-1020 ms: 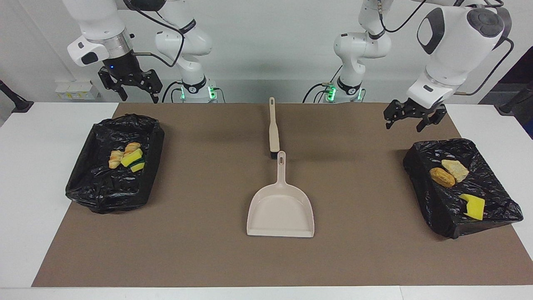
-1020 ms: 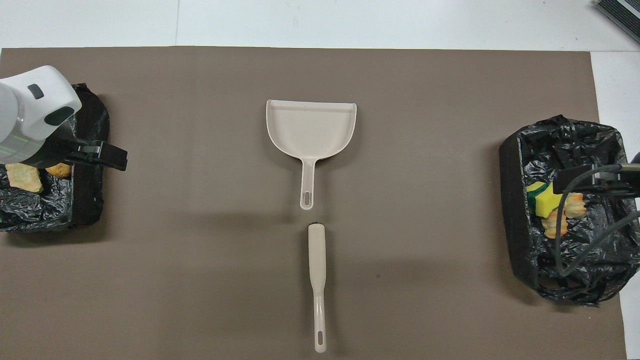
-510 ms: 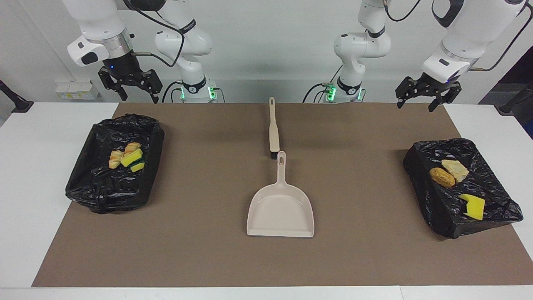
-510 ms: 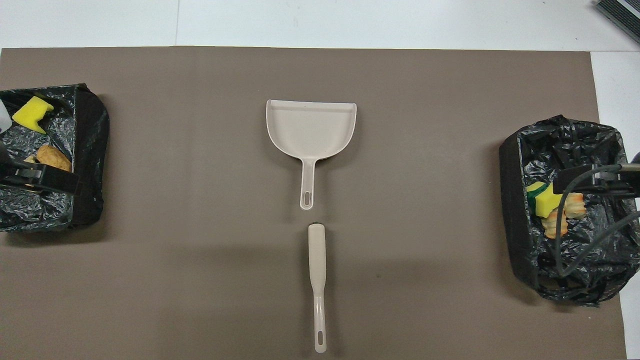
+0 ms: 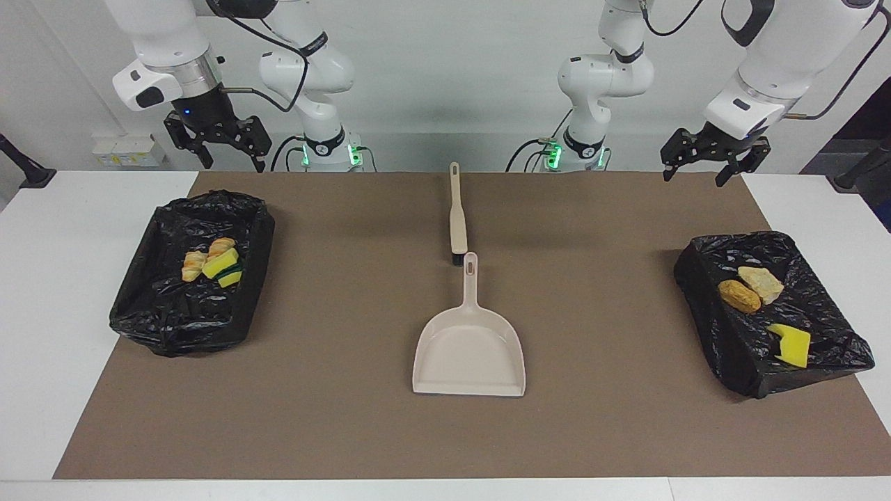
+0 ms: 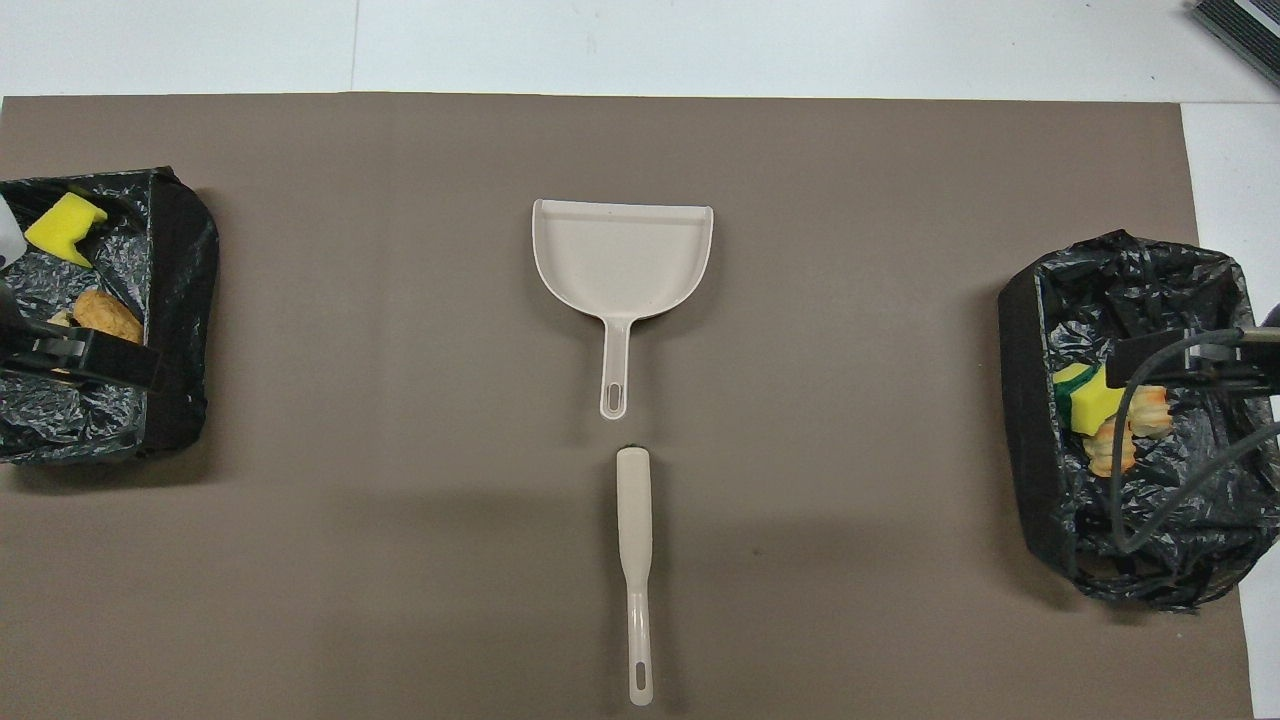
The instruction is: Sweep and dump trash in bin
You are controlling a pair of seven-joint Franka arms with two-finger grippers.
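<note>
Brown mat [image 5: 348, 334] fills most of both views I have up, with white table [image 5: 62, 292] showing at its edges. Two black-lined bins come next: one bin [image 5: 174, 320] at mid-left of the facing view, the other bin [image 5: 731, 355] at mid-right. Both arms hang high along the top of that view, waiting: the left gripper [image 5: 703, 161] at upper right, above the mat's top edge, its claw wide and holding nothing; the right gripper [image 5: 233, 149] at upper left, also wide and holding nothing. Dead centre lies the dustpan [image 5: 470, 355], handle pointing up the frame, and the brush [image 5: 457, 216] lies in line just above it, its bristle end almost at the pan's handle. All the trash I can see sits inside the bins: four pieces [image 5: 212, 266] bunched in the mid-left one, three pieces [image 5: 755, 292] in the mid-right one.
</note>
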